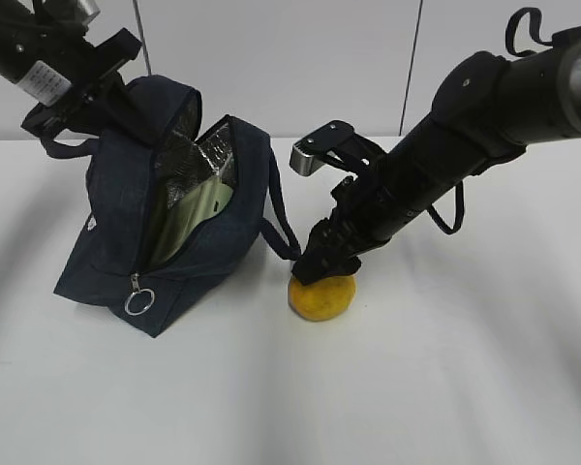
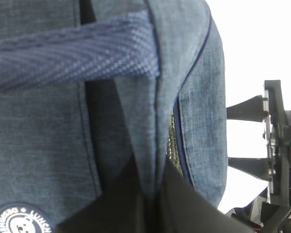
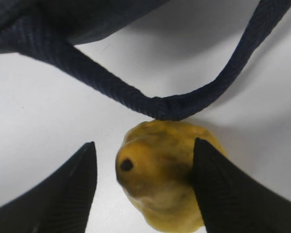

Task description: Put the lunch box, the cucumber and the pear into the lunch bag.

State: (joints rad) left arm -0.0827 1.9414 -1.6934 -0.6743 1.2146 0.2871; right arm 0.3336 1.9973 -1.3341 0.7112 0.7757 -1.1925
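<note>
Yellow-orange, brown-blotched pear (image 1: pixel 321 296) sits on the white table (image 1: pixel 445 387) near its middle, the right claw (image 3: pixel 144 187) spread wide around it, not gripping. Just left, the dark navy fabric lunch bag (image 1: pixel 116 262) gapes, showing the sage-green-lidded lunch box (image 1: pixel 198 205). Behind, the left claw (image 1: pixel 95 105) pinches the bag's far edge.
</note>
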